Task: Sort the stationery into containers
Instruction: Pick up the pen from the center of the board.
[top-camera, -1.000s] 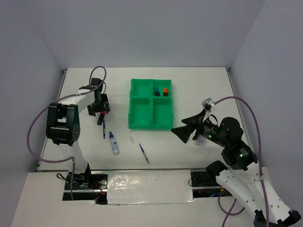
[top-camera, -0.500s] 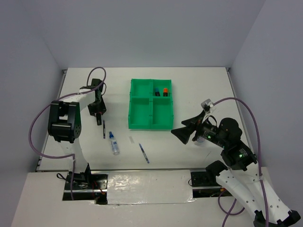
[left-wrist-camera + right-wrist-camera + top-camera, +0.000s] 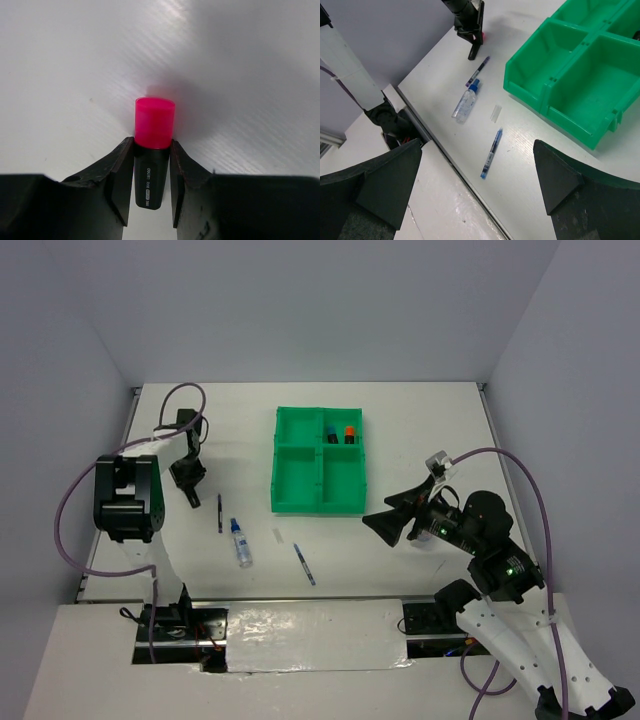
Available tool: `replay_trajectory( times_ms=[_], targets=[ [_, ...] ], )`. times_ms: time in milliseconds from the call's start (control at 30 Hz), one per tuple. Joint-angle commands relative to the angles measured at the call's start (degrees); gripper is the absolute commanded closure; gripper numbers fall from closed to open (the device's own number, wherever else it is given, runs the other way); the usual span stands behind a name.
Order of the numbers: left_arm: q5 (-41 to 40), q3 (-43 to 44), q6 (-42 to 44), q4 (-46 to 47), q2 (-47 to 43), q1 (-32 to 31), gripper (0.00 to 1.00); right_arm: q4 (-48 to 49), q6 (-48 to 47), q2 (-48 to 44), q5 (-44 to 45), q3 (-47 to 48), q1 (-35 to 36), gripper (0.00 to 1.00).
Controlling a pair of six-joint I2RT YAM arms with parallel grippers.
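Grips one red-capped marker [image 3: 155, 125] tight in left claw [image 3: 151, 150], well left of tray [image 3: 276, 470]. Counts two markers binned, blue-capped [image 3: 331, 433] and orange-capped [image 3: 350, 432], sharing the far-right compartment. Leaves outside: black pen [image 3: 220, 513], blue pen [image 3: 304, 564], one bottle [image 3: 241, 543], one clear bit [image 3: 277, 536]. Holds right claw [image 3: 380, 523] wide apart, empty.

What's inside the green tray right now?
The green tray holds a blue-capped marker and an orange-capped marker in its far right compartment. The other three look empty, though walls hide slivers of floor.
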Motion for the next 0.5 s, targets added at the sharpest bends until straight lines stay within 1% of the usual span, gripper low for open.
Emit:
replay_trajectory(
  times_ms=[0, 100, 133, 200, 300, 333, 400, 433, 467],
  targets=[
    [-2.26, -2.25, -2.80, -1.93, -5.24, 0.96, 1.00, 0.82, -0.60, -0.42, -0.82, -0.61, 0.33, 0.00],
    [-2.27, -1.03, -2.37, -3.15, -13.92, 0.96, 1.00, 1.52, -0.60, -0.42, -0.82, -1.23, 0.33, 0.00],
    [-1.92, 0.19, -2.19, -3.42, -15.61, 0.96, 1.00, 1.87, -0.43, -0.51, -0.73, -1.23, 0.33, 0.00],
    [1.05, 1.43, -0.97, -3.51, -18.86, 0.79, 1.00, 1.61, -0.34, -0.33, -0.12, -0.88, 0.25, 0.00],
    [4.40, 5.63, -0.43, -3.68, -23.96, -0.88, 1.00, 0.47, -0.34, -0.24, 2.34, 0.00, 0.42, 0.00],
    [5.19, 6.26, -0.26, -2.90, -24.58, -4.97, 1.00, 0.03, -0.25, -0.42, 3.82, 0.18, 0.33, 0.00],
    [8.43, 9.32, -0.95, -0.80, -24.42, -9.12, 1.00, -1.02, -0.16, -0.59, 6.02, 1.14, 0.33, 0.00],
    [10.02, 10.30, -0.96, 0.69, -24.06, -13.58, 1.00, -2.68, -0.16, -0.86, 8.90, 2.45, 0.33, 0.00],
    [10.99, 11.70, -1.65, 1.84, -23.28, -15.98, 1.00, -3.57, -0.07, -1.12, 10.33, 3.16, 0.33, 0.00]
  ],
)
